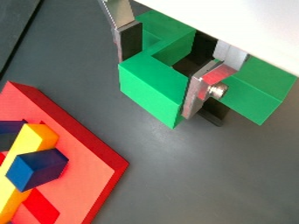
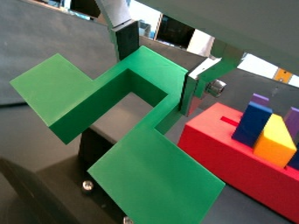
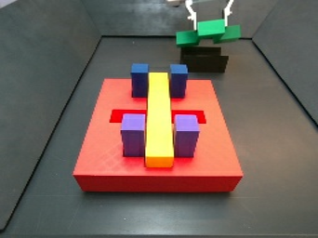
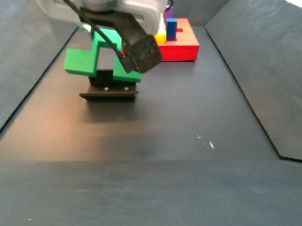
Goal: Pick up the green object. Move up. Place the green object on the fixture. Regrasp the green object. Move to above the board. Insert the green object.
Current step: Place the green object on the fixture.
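Pincer (image 1: 166,63) is clamped on the green object (image 1: 158,80), silver fingers (image 1: 211,86) pressed on either side of its raised middle in both wrist views. In a wrist view (image 2: 163,74) the green object (image 2: 117,105) fills most of the frame, its two flat arms spreading out on each side of the gripped middle.

In a side view the green object (image 3: 206,34) sits at the fixture (image 3: 205,61), over its top, pincer (image 3: 207,23) coming down from above. Cannot tell if the block is resting on the fixture or just above it. In a side view the green object (image 4: 97,58) is tilted, right over the dark fixture (image 4: 109,89), pincer (image 4: 115,46) on it.

The board (image 3: 155,139) lies apart from the fixture on the dark floor (image 3: 267,139), nearer that side camera. On it: yellow bar (image 3: 158,116) down the middle, two blue blocks (image 3: 139,78) at the far end, two purple blocks (image 3: 133,136) either side of the bar at the near end. Board corner (image 1: 52,166) shows in a wrist view with the yellow bar (image 1: 30,140) and a blue block (image 1: 38,166). Board (image 4: 177,46) is well behind the fixture in a side view.
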Available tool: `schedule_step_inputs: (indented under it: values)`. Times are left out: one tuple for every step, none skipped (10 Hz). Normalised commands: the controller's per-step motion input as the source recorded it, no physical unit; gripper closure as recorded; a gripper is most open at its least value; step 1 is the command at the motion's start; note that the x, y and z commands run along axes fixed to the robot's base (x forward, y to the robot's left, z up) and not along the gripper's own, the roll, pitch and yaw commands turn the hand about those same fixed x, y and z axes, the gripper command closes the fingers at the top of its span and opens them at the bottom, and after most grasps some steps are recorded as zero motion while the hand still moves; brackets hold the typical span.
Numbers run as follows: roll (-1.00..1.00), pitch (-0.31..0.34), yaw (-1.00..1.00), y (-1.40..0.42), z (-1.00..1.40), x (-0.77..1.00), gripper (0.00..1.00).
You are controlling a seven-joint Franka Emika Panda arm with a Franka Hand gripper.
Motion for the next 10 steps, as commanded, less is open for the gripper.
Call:
schedule_step_inputs:
  values:
    - [-0.08,0.0,0.11,-0.02,-0.51,0.03,1.0]
    - [-0.03,0.0,0.07,-0.05,-0.54,0.0,1.0]
    - [-0.03,0.0,0.05,-0.02,-0.48,0.0,1.0]
    - [0.0,0.0,0.04,0.0,-0.31,0.0,1.0]
    - [0.0,0.074,0.0,0.0,0.0,0.01,1.0]
    - [0.0,0.089,-0.08,0.08,0.0,0.05,1.0]
    - [0.0,0.08,-0.07,0.03,0.0,0.07,1.0]
    - [0.0,0.0,-0.02,0.0,0.0,0.05,1.0]
    - [-0.05,0.029,-0.01,0.11,0.0,0.24,1.0]
    - [0.0,0.151,-0.1,0.12,0.0,0.5,1.0]
